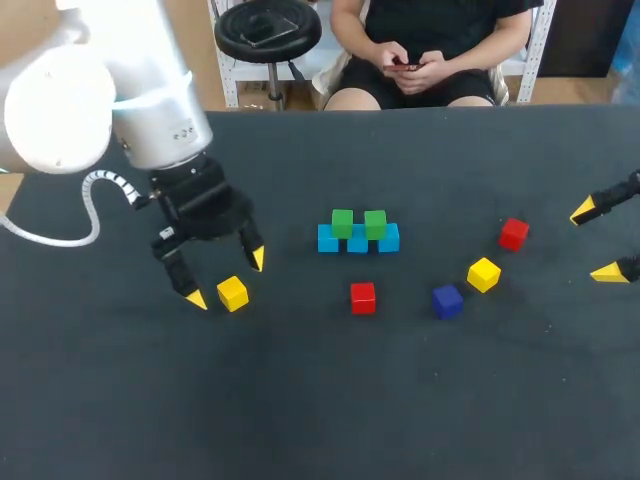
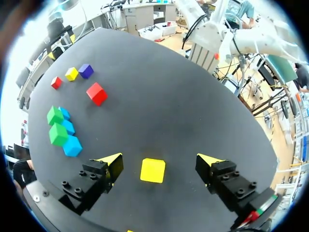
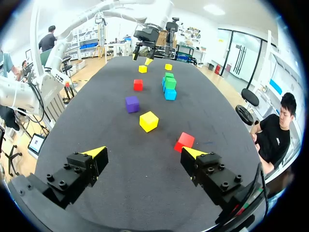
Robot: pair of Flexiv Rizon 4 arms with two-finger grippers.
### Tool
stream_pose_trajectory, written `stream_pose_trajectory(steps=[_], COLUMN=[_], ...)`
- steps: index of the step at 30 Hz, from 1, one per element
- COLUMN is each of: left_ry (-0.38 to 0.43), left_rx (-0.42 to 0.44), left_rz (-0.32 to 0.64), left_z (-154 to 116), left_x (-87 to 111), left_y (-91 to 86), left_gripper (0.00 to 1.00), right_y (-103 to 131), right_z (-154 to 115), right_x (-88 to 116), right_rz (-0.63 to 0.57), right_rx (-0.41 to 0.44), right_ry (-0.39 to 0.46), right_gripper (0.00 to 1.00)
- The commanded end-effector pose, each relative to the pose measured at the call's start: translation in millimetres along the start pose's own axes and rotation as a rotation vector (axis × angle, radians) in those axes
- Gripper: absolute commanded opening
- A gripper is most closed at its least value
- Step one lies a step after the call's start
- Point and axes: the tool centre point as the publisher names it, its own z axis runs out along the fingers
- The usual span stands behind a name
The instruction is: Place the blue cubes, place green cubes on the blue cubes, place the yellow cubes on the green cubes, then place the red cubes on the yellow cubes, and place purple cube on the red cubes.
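Left end effector (image 1: 227, 278), jaws apart, straddles yellow cube (image 1: 232, 293) resting on surface (image 1: 300, 400), left of centre frame. Cube likely light, rigid, smooth-faced: pinch opposite flat faces, squarely, mid-height.

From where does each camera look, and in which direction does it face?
Head view: above and behind the robot, looking down on the table; left arm and left claw at left, right claw at right.
Left wrist view: on the left wrist, looking down at a yellow cube between the open left claw's fingers.
Right wrist view: on the right wrist, looking across the table toward the left arm; open right claw shows.
Shared: all show green cubes on blue cubes.
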Motion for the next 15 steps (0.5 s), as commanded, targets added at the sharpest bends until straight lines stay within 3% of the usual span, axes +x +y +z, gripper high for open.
stream_pose_trajectory(steps=[1, 15], left_ry=[-0.009, -0.012], left_rx=[0.043, 0.043], left_rz=[0.0, -0.011], left_z=[2.1, 12.6], left_x=[7.4, 14.9], left_y=[4.2, 0.8], left_gripper=[1.0, 1.0], right_y=[-0.9, -0.9], right_z=[0.6, 0.6], right_x=[0.8, 0.8], right_rz=[-0.001, -0.001], right_rx=[-0.001, -0.001], right_ry=[-0.003, -0.003], right_gripper=[1.0, 1.0])
